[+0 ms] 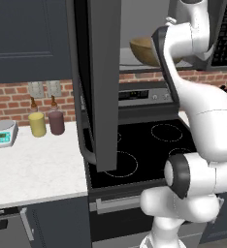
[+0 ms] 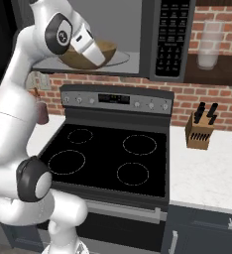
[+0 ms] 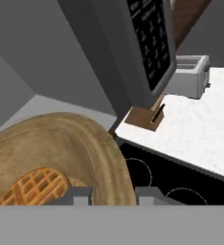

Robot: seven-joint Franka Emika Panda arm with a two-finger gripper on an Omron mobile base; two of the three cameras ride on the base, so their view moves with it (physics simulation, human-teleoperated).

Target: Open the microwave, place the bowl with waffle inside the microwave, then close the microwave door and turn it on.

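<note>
the bowl [image 3: 61, 143] with the waffle [image 3: 35, 186] is grasped at its near rim by the gripper [image 3: 113, 195], held tilted, near side lower, over the front of the turntable inside the microwave [image 2: 152, 44]. judging by this, placing is the step in hand; next comes letting go and backing out past the microwave door [image 1: 98, 82], swung wide. being round, the bowl has no long axis and opens upward.

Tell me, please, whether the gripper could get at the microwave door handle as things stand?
Probably not yet: the gripper is inside the microwave, closed on the bowl rim. The door hangs wide open with its handle unobstructed.
</note>
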